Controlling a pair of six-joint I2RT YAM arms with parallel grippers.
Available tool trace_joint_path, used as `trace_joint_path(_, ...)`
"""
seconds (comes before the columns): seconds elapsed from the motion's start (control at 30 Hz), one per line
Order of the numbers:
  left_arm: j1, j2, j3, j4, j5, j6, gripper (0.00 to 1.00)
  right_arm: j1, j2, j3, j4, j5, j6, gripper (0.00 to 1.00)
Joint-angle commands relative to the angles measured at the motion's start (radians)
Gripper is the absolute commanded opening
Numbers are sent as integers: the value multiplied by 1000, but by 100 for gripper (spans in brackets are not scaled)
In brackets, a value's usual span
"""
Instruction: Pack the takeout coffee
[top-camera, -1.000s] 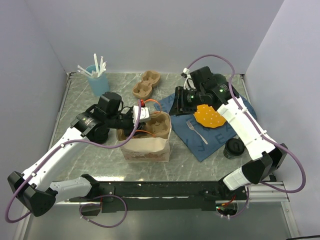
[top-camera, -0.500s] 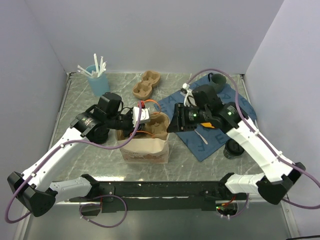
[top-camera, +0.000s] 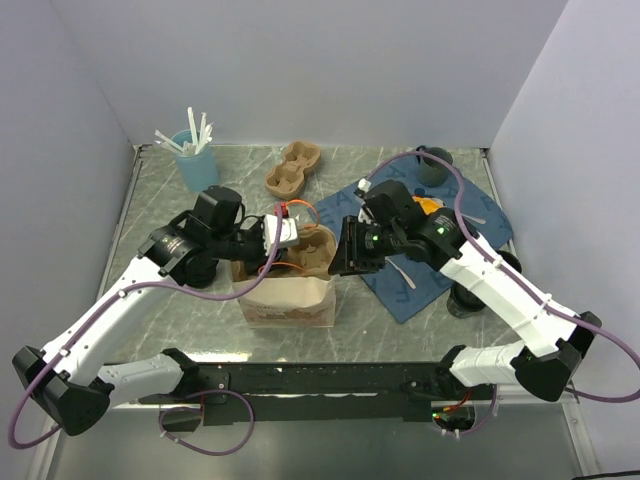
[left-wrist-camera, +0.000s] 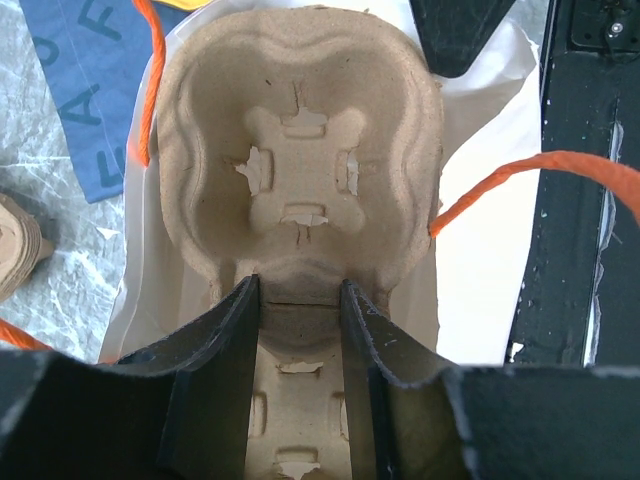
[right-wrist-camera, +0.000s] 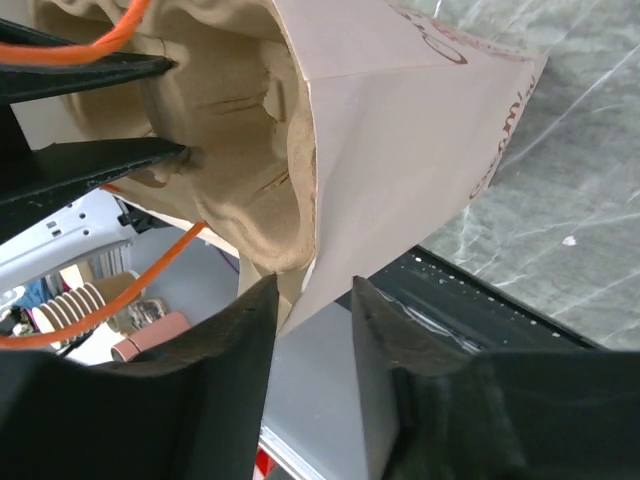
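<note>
The left end effector (left-wrist-camera: 297, 290) is set narrow, its two fingers (left-wrist-camera: 225, 370) clamped on either side of the middle ridge of a pulp cup carrier (left-wrist-camera: 300, 150), which sits tilted in the open mouth of the paper bag (top-camera: 290, 295). The bag's orange cord handles (left-wrist-camera: 500, 185) loop out at both sides of the carrier. The right end effector (right-wrist-camera: 312, 290) is also set narrow. It is at the bag's right-hand rim, and a corner of the brown paper reaches down into the slot between its fingers (right-wrist-camera: 230, 370). I cannot tell whether the fingers are pinching the paper or only bracketing it. The takeout coffee (top-camera: 461, 300) stands on the counter (top-camera: 180, 300) outside the bag. It is at the near right edge of the blue cloth (top-camera: 415, 285), partly covered from above by the right forearm, and is well apart from both end effectors. The bag's outer side carries reddish-brown print (right-wrist-camera: 480, 170) along its edge, too skewed to read. The blue cloth bears large dark letters (left-wrist-camera: 95, 95); what look like an F and an A show in the left wrist view, and the rest is cut off.
</note>
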Motion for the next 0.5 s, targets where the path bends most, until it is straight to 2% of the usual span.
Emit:
trace_joint_path(0.0,-2,-27,34,-51,-35,10,26,21,3,35,-18,33,18,36)
trace_joint_path(0.17,-2,-32,63,-82,-92,19,26,22,8,37,-60,60,-41,28)
trace_joint_path(0.47,-2,-41,61,-100,-113,1,25,25,16,61,-64,46,-120,28)
